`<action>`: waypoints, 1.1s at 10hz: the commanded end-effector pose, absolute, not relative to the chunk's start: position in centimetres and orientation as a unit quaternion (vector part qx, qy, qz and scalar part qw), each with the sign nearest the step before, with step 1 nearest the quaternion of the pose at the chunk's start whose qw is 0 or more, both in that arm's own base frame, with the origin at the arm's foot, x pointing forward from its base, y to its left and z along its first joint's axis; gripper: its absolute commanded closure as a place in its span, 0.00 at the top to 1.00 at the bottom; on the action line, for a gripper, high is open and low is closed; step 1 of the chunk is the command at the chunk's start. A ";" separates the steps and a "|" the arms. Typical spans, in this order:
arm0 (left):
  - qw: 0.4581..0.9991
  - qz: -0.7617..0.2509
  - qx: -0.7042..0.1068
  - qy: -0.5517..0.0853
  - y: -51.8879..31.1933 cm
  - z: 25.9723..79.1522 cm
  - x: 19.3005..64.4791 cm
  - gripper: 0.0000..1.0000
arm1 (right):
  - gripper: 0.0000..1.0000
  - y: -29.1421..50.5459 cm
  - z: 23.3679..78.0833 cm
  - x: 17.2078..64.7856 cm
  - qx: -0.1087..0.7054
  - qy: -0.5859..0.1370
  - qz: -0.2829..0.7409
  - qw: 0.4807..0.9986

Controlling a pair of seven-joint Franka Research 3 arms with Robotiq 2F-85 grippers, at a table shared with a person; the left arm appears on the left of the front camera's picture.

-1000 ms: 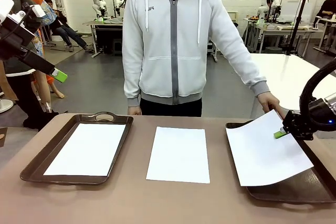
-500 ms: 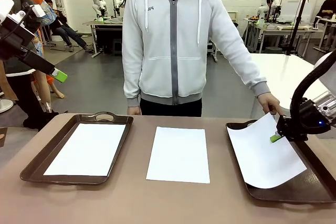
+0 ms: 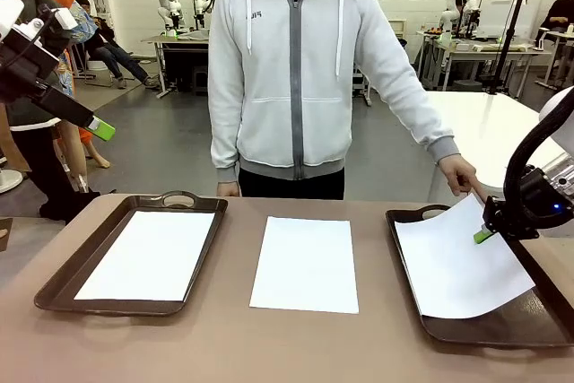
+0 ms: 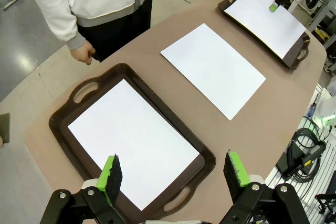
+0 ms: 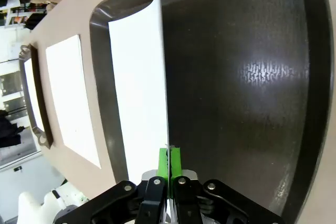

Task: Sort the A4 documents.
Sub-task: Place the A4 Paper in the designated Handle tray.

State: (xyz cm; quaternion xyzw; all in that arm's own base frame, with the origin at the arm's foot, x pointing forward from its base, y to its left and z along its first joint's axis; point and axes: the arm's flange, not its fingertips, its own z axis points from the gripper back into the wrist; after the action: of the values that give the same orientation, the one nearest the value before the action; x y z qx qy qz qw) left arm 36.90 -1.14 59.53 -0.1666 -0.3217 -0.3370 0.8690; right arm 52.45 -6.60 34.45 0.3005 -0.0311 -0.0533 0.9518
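The left gripper [image 4: 173, 174] hovers high with its fingers spread wide, over the left tray [image 3: 63, 284] holding one A4 document [image 3: 148, 253]. A second document [image 3: 305, 264] lies on the table between the trays. The right gripper [image 3: 484, 235] pinches a third document [image 3: 457, 266], which slants over the right tray [image 3: 502, 334]. A person's hand [image 3: 459, 172] is at the sheet's far corner. The right tray's right end is cut off by the picture edge.

Three blank white sheets of paper. The left sheet [image 3: 148, 255] lies flat inside the left tray [image 3: 63, 282]. The middle sheet [image 3: 306, 263] lies flat on the table [image 3: 269, 347] between the trays. The right sheet [image 3: 457, 266], clamped at its edge in the right gripper [image 3: 484, 234], slants over the right tray [image 3: 547, 311].
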 end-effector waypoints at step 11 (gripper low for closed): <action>0.869 -0.334 -0.169 -0.325 -1.1 59.5 37.1 1.00 | 0.01 -7.0 34.8 54.1 0.266 -0.001 -0.043 0.963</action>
State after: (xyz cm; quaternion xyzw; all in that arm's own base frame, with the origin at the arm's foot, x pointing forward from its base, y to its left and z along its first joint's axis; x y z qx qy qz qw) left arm 36.90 -1.14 59.53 -0.1666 -0.3217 -0.3370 0.8690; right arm 53.94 -7.03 34.66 0.2671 -0.0060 -0.0311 0.9631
